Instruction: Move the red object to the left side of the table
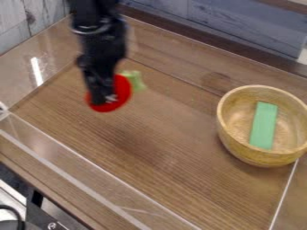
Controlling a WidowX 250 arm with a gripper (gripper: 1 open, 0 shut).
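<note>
The red object [111, 95], a small round soft toy fruit with a pale green leafy tip [135, 83], hangs just above the brown wood-grain table [168, 135], left of centre. My gripper [100, 94] points straight down from the black arm and is shut on the red object. The fingers cover much of the fruit's left half.
A wooden bowl [232, 130] with a flat green block [264, 124] inside stands at the right. Low clear acrylic walls [60, 148] edge the table. A small clear stand [36, 70] sits at the far left.
</note>
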